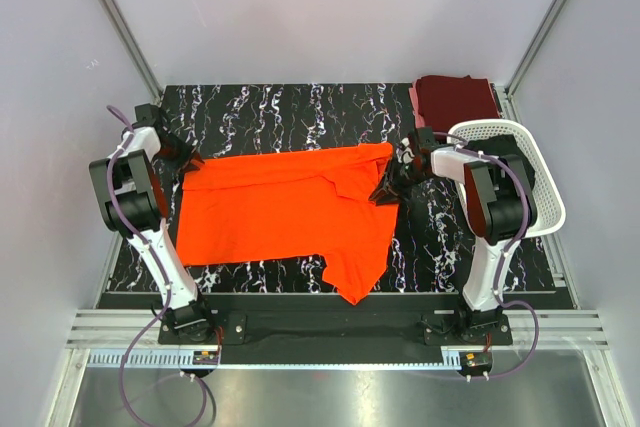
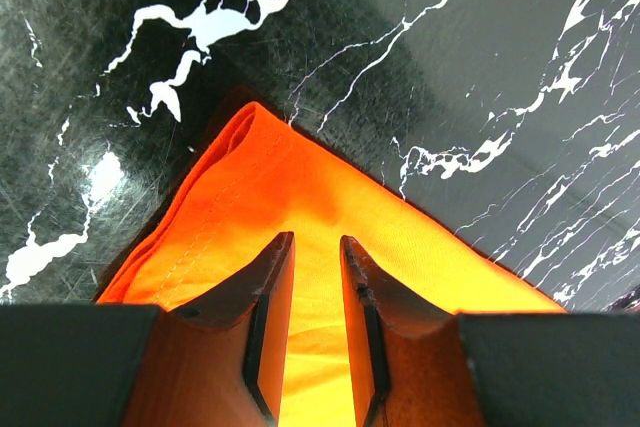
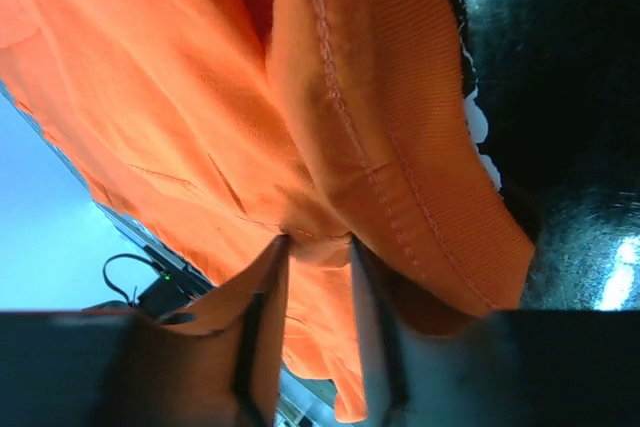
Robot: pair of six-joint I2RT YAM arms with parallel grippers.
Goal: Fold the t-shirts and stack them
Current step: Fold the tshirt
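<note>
The counter [image 1: 260,112] carries the orange shirt [image 1: 270,212], spread wide, likely so it can be folded. A basket [image 1: 540,162] stands at the right. The maroon shirt [image 1: 455,97] lies folded at the far right corner, probably the stack's base. The right hand [image 3: 318,239] is closing on the orange shirt's far right edge, not yet lifting it. The left hand [image 2: 315,242] sits narrow over the left corner; I cannot tell if it grips.
</note>
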